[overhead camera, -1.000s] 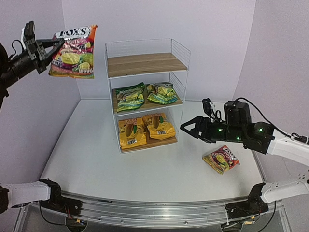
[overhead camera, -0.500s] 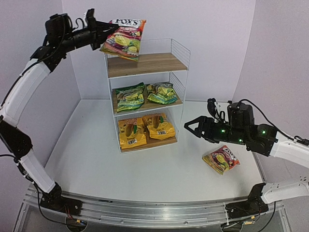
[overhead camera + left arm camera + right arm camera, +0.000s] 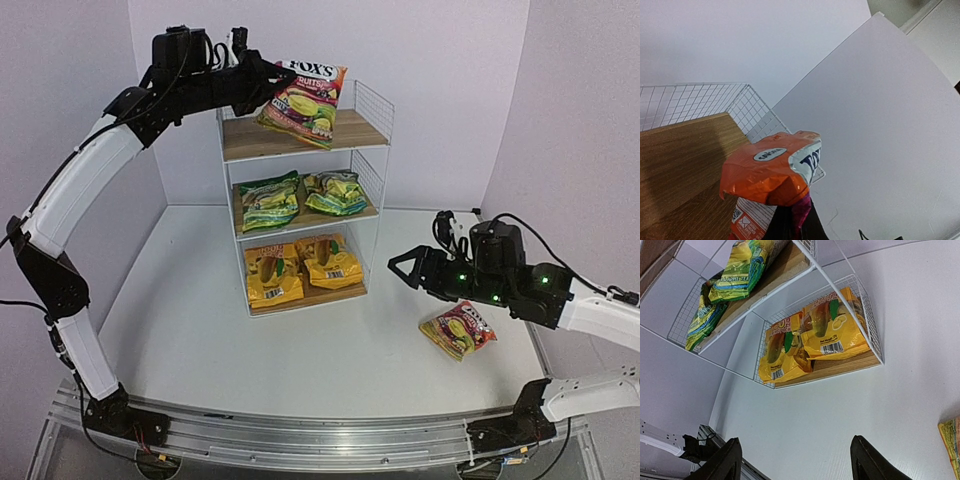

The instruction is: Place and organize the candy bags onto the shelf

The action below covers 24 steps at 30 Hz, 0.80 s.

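My left gripper (image 3: 262,82) is shut on the edge of a red/pink fruit candy bag (image 3: 305,102) and holds it over the top board of the shelf (image 3: 300,134). In the left wrist view the bag (image 3: 772,172) hangs above the wood board (image 3: 680,160), its edge pinched in the gripper (image 3: 792,222). Two green bags (image 3: 268,200) lie on the middle board, two yellow-orange bags (image 3: 272,271) on the bottom board. The second red/pink bag (image 3: 458,330) lies on the table at right. My right gripper (image 3: 405,265) is open and empty, above the table left of that bag.
Purple-white walls enclose the table on the left, back and right. The shelf's wire mesh sides (image 3: 374,110) rise above the top board. The right wrist view shows the yellow-orange bags (image 3: 815,337), the green bags (image 3: 735,275) and open table below.
My left arm has swung right with the red/pink bag, from beyond the shelf's left side to over the top board. My right gripper has drifted slightly right and down.
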Each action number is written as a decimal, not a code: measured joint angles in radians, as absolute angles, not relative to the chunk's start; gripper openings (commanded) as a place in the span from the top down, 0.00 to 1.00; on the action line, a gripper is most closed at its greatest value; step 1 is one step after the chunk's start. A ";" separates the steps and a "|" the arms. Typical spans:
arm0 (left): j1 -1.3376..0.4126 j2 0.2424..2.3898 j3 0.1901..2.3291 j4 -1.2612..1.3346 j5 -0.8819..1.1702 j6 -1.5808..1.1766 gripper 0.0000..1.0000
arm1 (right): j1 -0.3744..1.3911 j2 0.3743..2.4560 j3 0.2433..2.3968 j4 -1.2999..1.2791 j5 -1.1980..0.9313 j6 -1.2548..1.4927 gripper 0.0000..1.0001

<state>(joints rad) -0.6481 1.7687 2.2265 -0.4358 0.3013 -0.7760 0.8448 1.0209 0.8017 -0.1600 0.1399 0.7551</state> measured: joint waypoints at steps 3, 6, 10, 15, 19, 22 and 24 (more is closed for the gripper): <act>-0.674 1.769 2.227 -0.496 0.230 -0.754 1.00 | 0.845 1.021 0.802 -0.160 0.155 0.759 0.29; -0.676 1.768 2.227 -0.542 0.147 -0.744 0.94 | 0.845 1.021 0.802 -0.160 0.165 0.760 0.29; -0.675 1.753 2.223 -0.576 0.043 -0.728 0.95 | 0.845 1.032 0.802 -0.160 0.169 0.760 0.29; -0.687 1.711 2.219 -0.579 -0.026 -0.698 0.87 | 0.845 1.061 0.802 -0.160 0.169 0.762 0.28; -0.684 1.675 2.219 -0.603 -0.079 -0.675 0.64 | 0.845 1.065 0.802 -0.160 0.170 0.765 0.28; -0.678 1.649 2.218 -0.602 -0.112 -0.672 0.49 | 0.845 1.065 0.802 -0.160 0.173 0.767 0.28; -0.677 1.633 2.218 -0.600 -0.127 -0.661 0.43 | 0.845 1.065 0.802 -0.160 0.176 0.768 0.28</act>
<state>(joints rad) -0.6771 1.6335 2.2175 -0.6004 -0.1275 -0.6614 0.8448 1.0649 0.8021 -0.1596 0.1757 0.7675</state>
